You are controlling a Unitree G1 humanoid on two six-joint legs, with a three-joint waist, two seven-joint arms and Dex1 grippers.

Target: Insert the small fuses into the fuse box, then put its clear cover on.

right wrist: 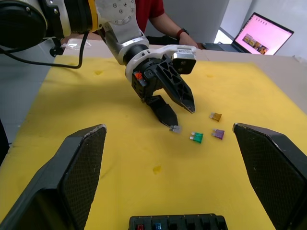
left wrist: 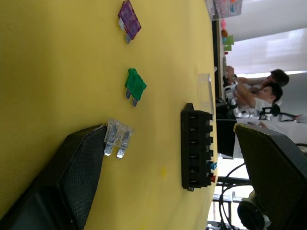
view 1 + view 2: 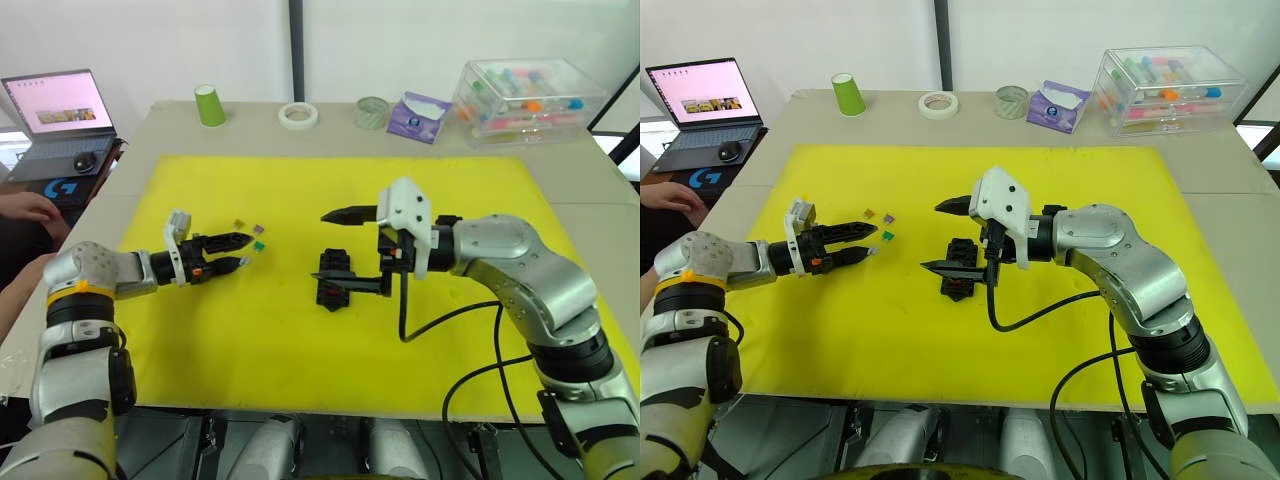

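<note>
Picking a fuse: left gripper (image 3: pixel 243 252) open on the mat (image 3: pixel 300 350), one finger touching the clear fuse (image 2: pixel 116 138); green fuse (image 2: pixel 135 85) and purple fuse (image 2: pixel 129 19) just beyond. Right gripper (image 3: pixel 335 250) wide open over the fuse box (image 3: pixel 333 280), two slots filled. Next, likely: pinch clear fuse squarely.

mat (image 3: pixel 300 330): showing plain bright yellow
table (image 3: pixel 580 170): showing beige-grey
fuse box (image 2: pixel 195 146): showing black; one blue and one red fuse sitting in its end slots
loose fuses: purple (image 2: pixel 129 20), green (image 2: pixel 135 85), clear grey (image 2: pixel 117 138), amber (image 1: pixel 216 116)
clear cover (image 2: pixel 205 92): showing colourless, see-through
left gripper (image 3: pixel 236 252): showing black fingers, orange spot at base
right gripper (image 3: pixel 350 250): showing black fingers, white housing
cup (image 3: pixel 209 104): showing green
tape roll (image 3: pixel 298 115): showing white
</note>
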